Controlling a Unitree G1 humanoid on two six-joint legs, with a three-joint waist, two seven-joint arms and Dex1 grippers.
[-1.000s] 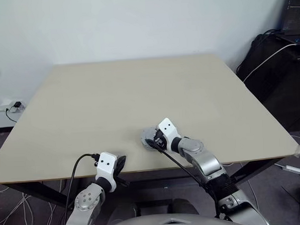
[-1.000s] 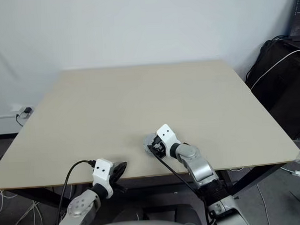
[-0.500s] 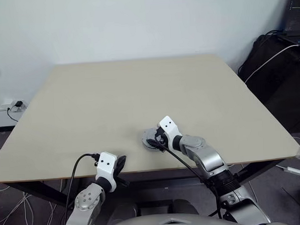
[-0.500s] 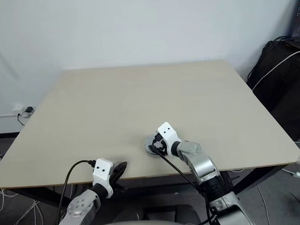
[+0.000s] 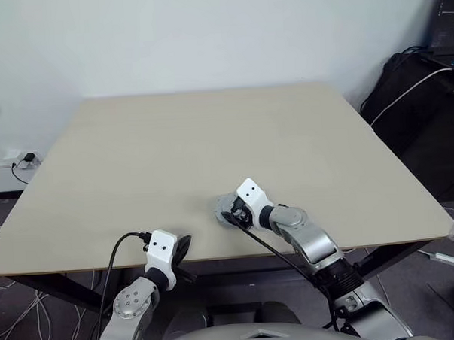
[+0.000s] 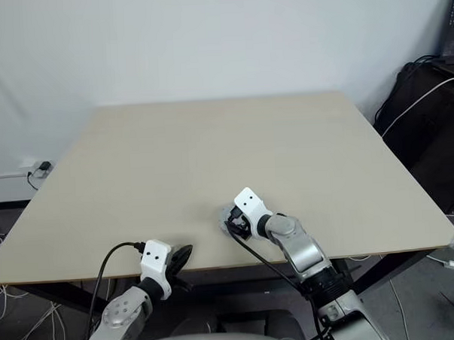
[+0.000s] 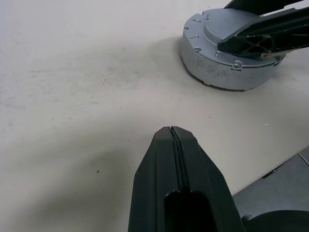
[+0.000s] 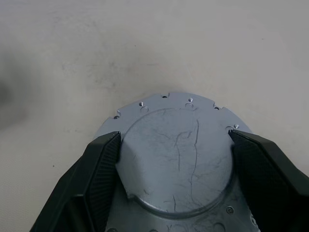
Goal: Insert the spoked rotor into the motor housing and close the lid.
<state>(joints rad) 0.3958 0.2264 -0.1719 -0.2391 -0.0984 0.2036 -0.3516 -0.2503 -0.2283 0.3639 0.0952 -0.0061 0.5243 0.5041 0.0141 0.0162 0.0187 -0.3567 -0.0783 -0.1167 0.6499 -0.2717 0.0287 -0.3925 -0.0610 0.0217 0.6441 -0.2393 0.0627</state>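
Near the table's front edge lies the motor housing (image 7: pixel 212 72), a grey round metal body with small holes around its rim (image 8: pixel 164 99). On top of it sits a raised flat disc, which I take as the lid (image 8: pixel 178 159). My right gripper (image 8: pixel 174 137) straddles this disc, one black finger (image 8: pixel 104 159) pressed against each side; from the head it shows on the part (image 5: pixel 230 213). My left gripper (image 7: pixel 172 131) is shut and empty, pointing at the housing from the table's front edge (image 5: pixel 181 247). The spoked rotor is hidden.
The beige table (image 5: pixel 210 133) stretches bare beyond the part. Its front edge runs just behind both grippers. Black bags and a white cable (image 5: pixel 412 87) stand off the table's right side; a wall socket (image 5: pixel 21 159) is at the left.
My right wrist has rolled slightly around the disc and its forearm has shifted a little; the housing stays in place. The left gripper has not moved.
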